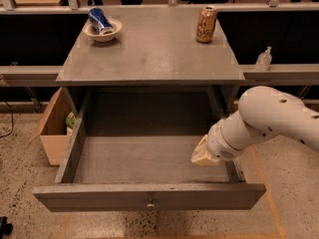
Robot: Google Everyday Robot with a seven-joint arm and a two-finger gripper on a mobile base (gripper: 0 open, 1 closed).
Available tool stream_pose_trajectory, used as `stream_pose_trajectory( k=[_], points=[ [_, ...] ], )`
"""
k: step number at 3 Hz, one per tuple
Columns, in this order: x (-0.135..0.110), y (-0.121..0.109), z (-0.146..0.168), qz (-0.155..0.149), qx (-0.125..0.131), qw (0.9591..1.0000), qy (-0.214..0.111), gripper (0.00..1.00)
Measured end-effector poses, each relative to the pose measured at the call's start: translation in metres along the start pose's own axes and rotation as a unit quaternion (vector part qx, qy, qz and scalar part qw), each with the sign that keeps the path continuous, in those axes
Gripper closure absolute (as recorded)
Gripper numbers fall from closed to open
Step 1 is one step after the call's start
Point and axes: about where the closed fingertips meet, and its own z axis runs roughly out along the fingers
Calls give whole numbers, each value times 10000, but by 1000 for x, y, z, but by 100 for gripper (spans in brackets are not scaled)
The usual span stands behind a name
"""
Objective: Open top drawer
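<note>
1. Camera view, the task's thing: the wide grey wooden top drawer (89, 197) stands pulled far out from under the grey square-topped table (149, 54). Its deep box is open to view and bare inside. Its small round metal knob (150, 203) sits at the centre of the front panel, facing the camera.

2. Camera view, the claw: the tan-tipped claw (203, 154) at the end of the thick white arm (269, 121) hangs inside the drawer near its right wall, well apart from the knob. I cannot tell whether it is open or closed, and it appears to hold nothing.

3. Judgement: the opening looks essentially done, so the step in hand is to clear the claw without disturbing the drawer.

4. To do it well, lift the claw straight up above the right wall and front panel before drawing it back. A sideways sweep could catch the wall and skew the drawer, and a forward push on the front could drag it off its runners.

5. Camera view, the surroundings: the tall copper-coloured can (206, 24) and the cream bowl (102, 31) on the table are far from the arm. The brown cardboard box (52, 128) stands on the floor at the drawer's other side.
</note>
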Motion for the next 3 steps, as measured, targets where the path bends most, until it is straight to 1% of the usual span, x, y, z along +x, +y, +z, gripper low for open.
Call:
stream_pose_trajectory(
  k=[1,2,3],
  points=[
    [2,-18,-32,82,580,9983,-80,100],
    [9,-33,-72,177,1091,9938,-81,100],
    [12,-45,-110,320,1566,9871,-64,100]
  ],
)
